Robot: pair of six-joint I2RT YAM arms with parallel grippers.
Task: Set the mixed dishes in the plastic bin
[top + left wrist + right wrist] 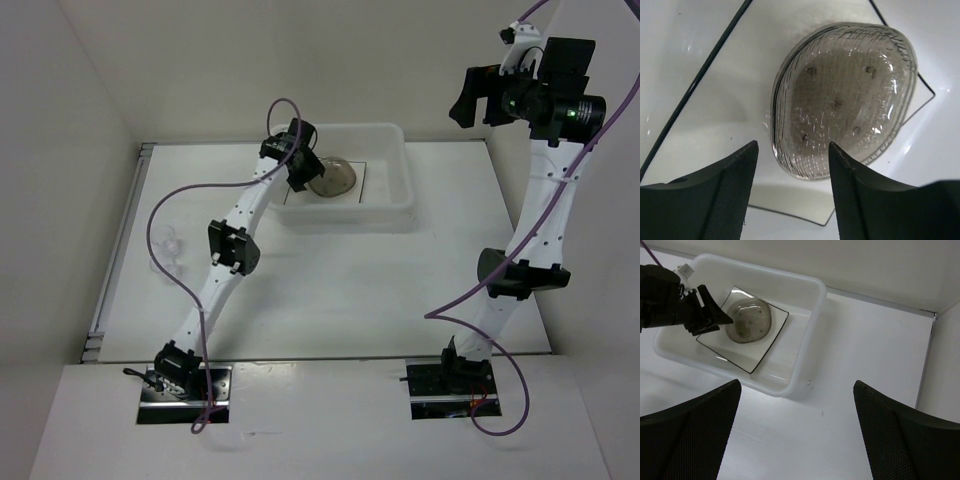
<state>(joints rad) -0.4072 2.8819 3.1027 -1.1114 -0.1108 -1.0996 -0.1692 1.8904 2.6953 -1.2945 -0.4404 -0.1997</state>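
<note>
Inside the plastic bin [400, 200] lies the square white plate [730, 100] with a thin dark edge, and a round greyish saucer [845, 100] rests on top of it. My left gripper [792, 147] hangs in the bin just short of the saucer's near rim, open, with nothing between its fingers. In the right wrist view the saucer [748, 320] sits on the plate [767, 347] within the bin [810, 340]. My right gripper [797, 385] is raised high to the right of the bin, open and empty. Small clear glass cups [165, 245] stand on the table at the far left.
The left arm's purple cable [160, 215] loops over the table near the cups. A metal rail [115, 260] runs along the table's left edge. White walls close the back and both sides.
</note>
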